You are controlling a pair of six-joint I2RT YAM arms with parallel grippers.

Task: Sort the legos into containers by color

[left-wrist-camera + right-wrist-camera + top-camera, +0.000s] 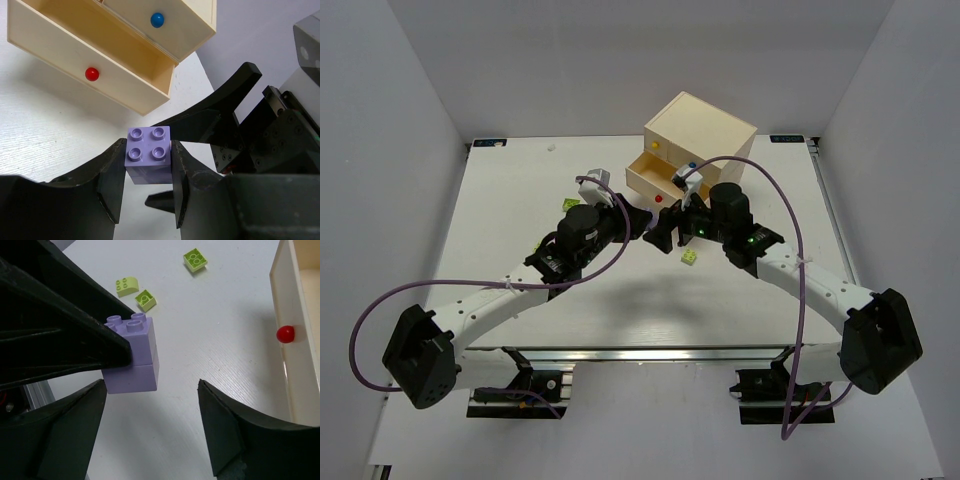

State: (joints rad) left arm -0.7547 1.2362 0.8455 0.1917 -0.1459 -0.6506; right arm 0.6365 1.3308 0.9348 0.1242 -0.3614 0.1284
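Lavender legos, two square bricks stacked (pixel 148 152), sit clamped between the fingers of the left gripper (pixel 148 172), clear of the bench (pixel 500 220) and in front of the chest. The grip falls on the stack's side faces, studs upward, and looks square and secure.

Immediately to the right, the right gripper (pixel 152 427) stands spread wide and holds nothing. Its fingers face the stack from the opposite side without touching it.

Further right, the cream wooden chest (pixel 705 130) has its red-knob drawer (pixel 50 50) pulled out, and no contents can be made out in the part that shows. The blue-knob drawer (pixel 175 37) above it is closed.

Three lime-yellow legos (pixel 145 299) lie loose on the bench beyond the stack.

Assessment: the step in hand is delivery of the lavender stack. The sort is judged early, with loose pieces outstanding. The next move calls either for a carry over the open red-knob drawer and release there, or for the right gripper to close on the stack's free faces before the left lets go. Which is intended cannot be told. Clearance between the two grippers is tight, so contact between them is the main risk.
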